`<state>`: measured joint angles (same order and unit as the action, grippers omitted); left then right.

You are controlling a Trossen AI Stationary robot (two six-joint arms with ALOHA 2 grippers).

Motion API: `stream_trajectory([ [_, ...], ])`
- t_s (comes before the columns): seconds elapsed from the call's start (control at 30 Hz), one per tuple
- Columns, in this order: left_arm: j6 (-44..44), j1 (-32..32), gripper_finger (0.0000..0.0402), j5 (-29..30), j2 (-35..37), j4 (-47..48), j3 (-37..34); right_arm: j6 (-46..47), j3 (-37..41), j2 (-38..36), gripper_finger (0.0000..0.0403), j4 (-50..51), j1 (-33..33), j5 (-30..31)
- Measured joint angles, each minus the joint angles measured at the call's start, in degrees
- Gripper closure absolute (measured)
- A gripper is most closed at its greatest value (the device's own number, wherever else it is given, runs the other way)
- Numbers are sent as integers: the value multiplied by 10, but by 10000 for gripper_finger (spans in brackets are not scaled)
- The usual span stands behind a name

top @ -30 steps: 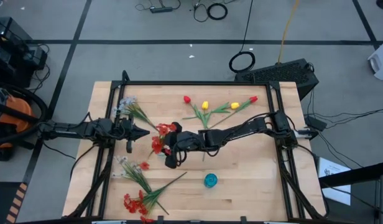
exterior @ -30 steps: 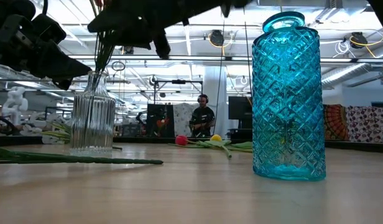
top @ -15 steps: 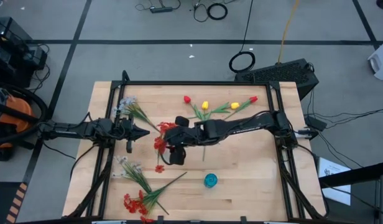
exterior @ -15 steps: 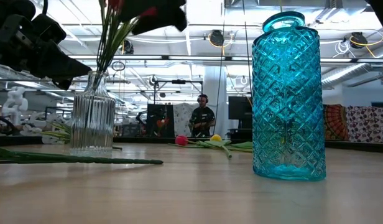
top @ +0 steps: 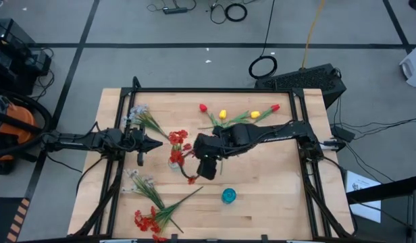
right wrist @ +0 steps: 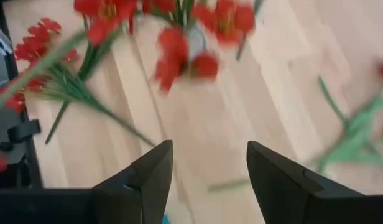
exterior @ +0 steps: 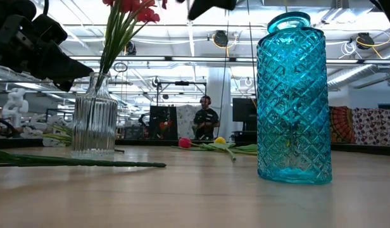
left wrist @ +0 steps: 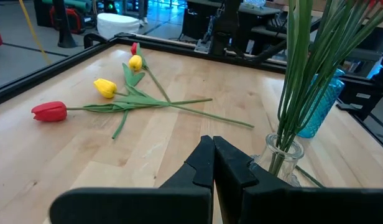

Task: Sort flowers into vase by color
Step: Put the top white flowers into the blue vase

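Counter (top: 275, 196) of pale wood, with a clear ribbed vase (exterior: 94, 117) near its middle as the reference point. Red blossom spray (top: 178, 139) stands in the clear ribbed vase, green stalks fanning up out of its neck. Right gripper (top: 206, 169) hangs just beside the vase, on the side toward the blue vase (top: 229, 196), fingers about half open and holding nothing. Left gripper (top: 154, 144) hovers on the opposite side of the clear vase, tips pressed together and empty. Red and yellow tulips (top: 238, 115) lie flat on the counter beyond the vase, toward the far edge. White blossom spray (top: 142, 116) lies near the left gripper. A further white spray (top: 146, 185) and a red spray (top: 148, 220) lie on the near side of the vase.
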<state>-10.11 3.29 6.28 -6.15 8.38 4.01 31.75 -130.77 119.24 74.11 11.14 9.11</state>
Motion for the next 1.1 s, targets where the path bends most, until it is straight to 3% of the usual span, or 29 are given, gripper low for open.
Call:
stream_trajectory([
  [0.3, 8, 0, 396, 0, 0, 0, 0, 185, -1, 0, 206, 141, 86, 110],
  [0.47, 105, 0, 396, 2, 0, 0, 0, 260, -1, -6, 206, 158, 132, 153],
  [0.63, 102, 0, 396, 2, 0, -2, 0, 309, -1, -6, 206, 158, 161, 163],
  [0.87, -143, 0, 396, -12, 0, -3, 0, 359, -1, -6, 206, 159, 187, 177],
  [1.1, -195, 0, 396, -3, 0, -4, 0, 358, -1, -6, 222, 159, 204, 178],
])
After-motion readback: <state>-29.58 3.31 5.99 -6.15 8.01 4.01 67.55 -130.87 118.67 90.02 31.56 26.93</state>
